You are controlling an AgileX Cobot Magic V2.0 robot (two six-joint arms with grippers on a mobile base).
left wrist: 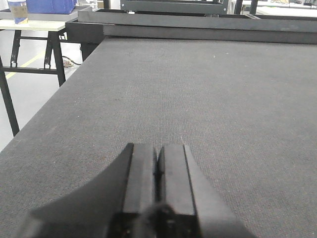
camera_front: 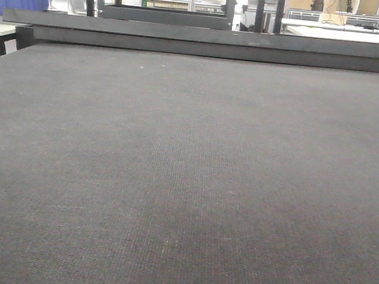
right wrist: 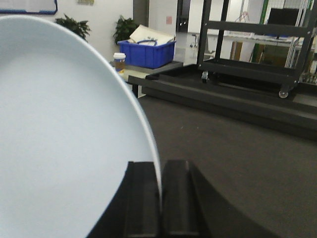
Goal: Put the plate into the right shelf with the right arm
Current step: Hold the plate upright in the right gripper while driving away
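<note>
Between the right fingers [right wrist: 143, 203], the cropped plate [right wrist: 59, 139]'s lower rim is hidden.

Pale-blue plate [right wrist: 59, 129], black right gripper [right wrist: 161, 171]

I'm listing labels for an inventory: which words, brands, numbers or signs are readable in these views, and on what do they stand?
No text is readable in any view.
Cup on the side bench: printed band, too blurred to read.
Pinkish sheet on the far wall: too small to read.
Plate in the right claw: plain, no print.
Blue bin: no label visible.
</note>
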